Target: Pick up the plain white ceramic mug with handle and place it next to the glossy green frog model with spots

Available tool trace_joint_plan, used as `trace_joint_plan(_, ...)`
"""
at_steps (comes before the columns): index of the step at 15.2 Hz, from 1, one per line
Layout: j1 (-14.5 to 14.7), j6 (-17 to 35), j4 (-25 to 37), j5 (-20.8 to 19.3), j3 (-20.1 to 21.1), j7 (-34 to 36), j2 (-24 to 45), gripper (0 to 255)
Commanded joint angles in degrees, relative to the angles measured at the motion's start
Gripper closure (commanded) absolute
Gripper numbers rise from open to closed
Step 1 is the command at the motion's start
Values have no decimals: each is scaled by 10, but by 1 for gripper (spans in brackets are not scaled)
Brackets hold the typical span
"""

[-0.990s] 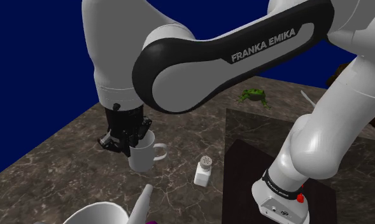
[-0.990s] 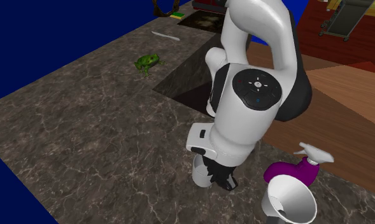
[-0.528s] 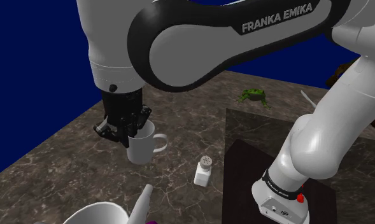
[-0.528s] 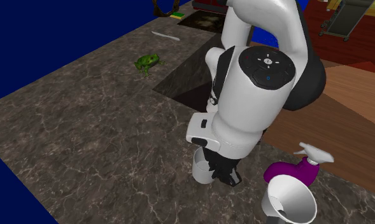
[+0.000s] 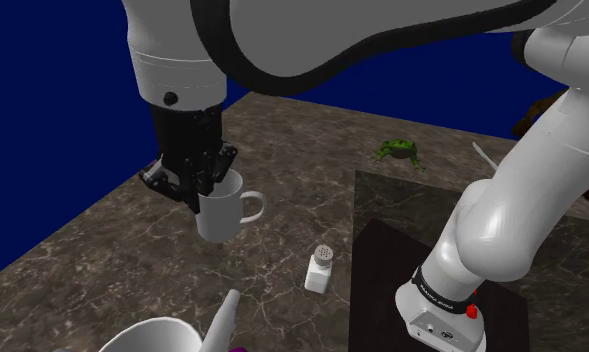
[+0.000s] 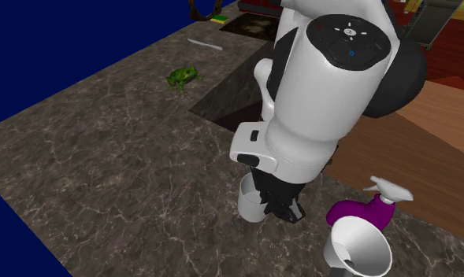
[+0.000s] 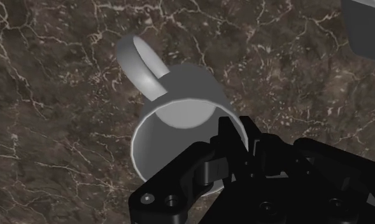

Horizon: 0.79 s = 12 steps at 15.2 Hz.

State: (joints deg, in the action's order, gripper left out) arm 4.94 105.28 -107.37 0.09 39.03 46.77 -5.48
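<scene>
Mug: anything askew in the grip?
Yes. The mug hangs slightly tilted rather than upright, and the gripper clamps it by one side of its rim only, opposite the handle. Nothing looks spilled or damaged.

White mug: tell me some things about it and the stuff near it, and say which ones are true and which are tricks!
1. The gripper is shut on the rim of the white mug. True.
2. The green frog sits right beside the mug. False: it is far off across the counter.
3. A white shaker stands upright on the counter. True.
4. The mug has no handle. False: its handle is there, on the side away from the gripper.
5. The spray bottle is yellow. False: it is purple.
</scene>
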Motion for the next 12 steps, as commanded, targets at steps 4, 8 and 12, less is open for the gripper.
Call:
trace_joint_plan(4,-1,-40,39,0,-1,-2,0,255)
trace_joint_plan(8,-1,-71,74,-2,0,-1,4,255)
trace_joint_plan(12,-1,-103,111,-7,1,1,10,255)
